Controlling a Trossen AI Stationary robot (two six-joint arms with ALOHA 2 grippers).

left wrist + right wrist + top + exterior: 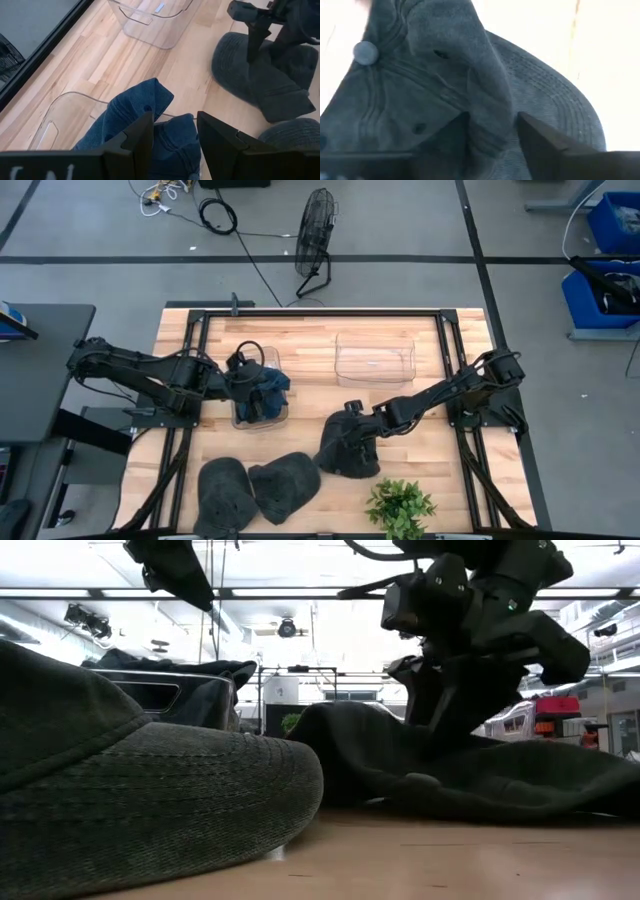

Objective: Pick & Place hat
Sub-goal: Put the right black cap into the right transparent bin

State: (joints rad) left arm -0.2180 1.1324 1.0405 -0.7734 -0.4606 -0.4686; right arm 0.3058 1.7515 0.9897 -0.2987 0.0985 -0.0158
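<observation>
A blue hat (268, 390) lies in the near clear bin (240, 418), left of the table's middle. My left gripper (175, 135) stands over that bin, part open above the blue hat (150, 107). A dark grey cap (345, 450) sits on the table right of middle, brim away from the near edge. My right gripper (492, 132) reaches it from the right and is closing on its crown (352, 412). In the low view the grey cap (520, 775) rests on the wood beneath the right gripper (450, 690). My left gripper hangs part open above the blue hat, coming from above and slanting from the table's left. The hat sits inside the bin; a peak of cloth (155, 87) stands up below the fingers. My right gripper is closing on a raised fold of the grey cap's crown (487, 107), beside the top button (365, 51), between its two fingers. It comes slanting down from the table's right. The cap's brim (555, 105) and lower edge stay on the table.
A second clear bin (375, 360) stands toward the far edge, right of middle. Two more dark caps (222, 495) (285, 482) lie near the near edge, one filling the low view's left (120, 800). A small green plant (400, 505) sits at the near edge.
</observation>
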